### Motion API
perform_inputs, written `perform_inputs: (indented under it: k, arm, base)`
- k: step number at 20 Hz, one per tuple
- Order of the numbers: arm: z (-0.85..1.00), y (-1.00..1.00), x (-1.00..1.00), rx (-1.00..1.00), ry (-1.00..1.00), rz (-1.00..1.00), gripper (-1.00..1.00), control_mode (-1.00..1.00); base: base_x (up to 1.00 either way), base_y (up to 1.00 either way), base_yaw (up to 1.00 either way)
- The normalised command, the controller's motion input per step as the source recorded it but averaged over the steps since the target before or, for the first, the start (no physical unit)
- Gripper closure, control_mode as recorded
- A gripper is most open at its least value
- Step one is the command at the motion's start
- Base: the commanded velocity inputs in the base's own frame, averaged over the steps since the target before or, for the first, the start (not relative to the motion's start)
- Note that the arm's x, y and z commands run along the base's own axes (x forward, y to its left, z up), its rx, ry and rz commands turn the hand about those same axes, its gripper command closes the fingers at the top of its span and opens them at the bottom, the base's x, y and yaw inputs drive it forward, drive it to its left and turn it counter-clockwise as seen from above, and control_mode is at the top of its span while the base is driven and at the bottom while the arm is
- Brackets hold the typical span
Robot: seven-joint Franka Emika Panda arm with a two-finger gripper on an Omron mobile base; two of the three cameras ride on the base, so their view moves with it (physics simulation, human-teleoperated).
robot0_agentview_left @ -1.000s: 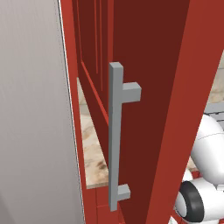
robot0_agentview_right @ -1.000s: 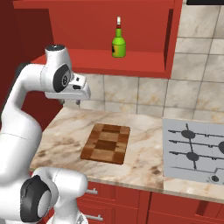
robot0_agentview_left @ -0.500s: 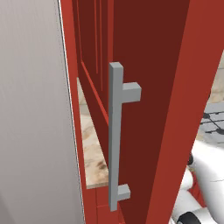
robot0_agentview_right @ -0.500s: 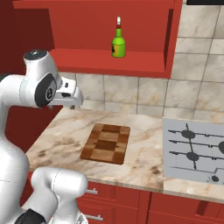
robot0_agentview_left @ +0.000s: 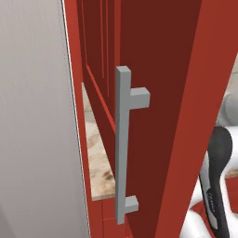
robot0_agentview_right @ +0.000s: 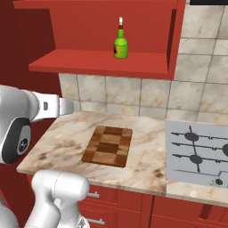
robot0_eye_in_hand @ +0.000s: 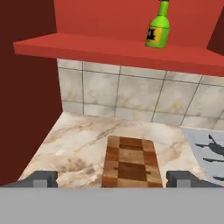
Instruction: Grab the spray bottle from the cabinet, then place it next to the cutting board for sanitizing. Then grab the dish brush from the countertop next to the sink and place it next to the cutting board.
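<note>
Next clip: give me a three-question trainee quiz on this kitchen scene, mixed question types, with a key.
1. True or false: the green glass bottle stands upright on the red open shelf.
2. The reddish-brown wooden cutting board lies on the beige marbled countertop. Beside it is: A) a brush, B) a cup, C) nothing.
3. In the hand view, how do the jaws of the two-finger gripper stand?

Key: 1 true. 2 C. 3 open wide, with nothing between the dark fingertips.

Beige tiled wall (robot0_agentview_right: 133,95) behind a red open shelf (robot0_agentview_right: 98,62), grey cooktop (robot0_agentview_right: 198,156) right.
</note>
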Motion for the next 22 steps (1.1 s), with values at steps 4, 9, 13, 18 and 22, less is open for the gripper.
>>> perform_inputs:
  k: [4,9,13,18,22]
  arm:
    - [0.87,-0.20,-0.42,0.01,-0.57,0.00,-1.00,-1.00]
    - [0.71,-0.23,-0.20,0.01,-0.44,0.00,-1.00,-1.00]
    - [0.66,-0.35,-0.09,0.02,-0.27,0.00,-1.00,-1.00]
    - [0.60,-0.27,0.00,0.06,-0.02,0.00,-1.00,-1.00]
    - [0.35,-0.09,0.05,0.05,0.06,0.00,-1.00,-1.00]
  base:
    - [0.00,0.00,0.00]
    - [0.00,0.00,0.00]
    - [0.00,0.00,0.00]
    - [0.00,0.00,0.00]
    - [0.00,0.00,0.00]
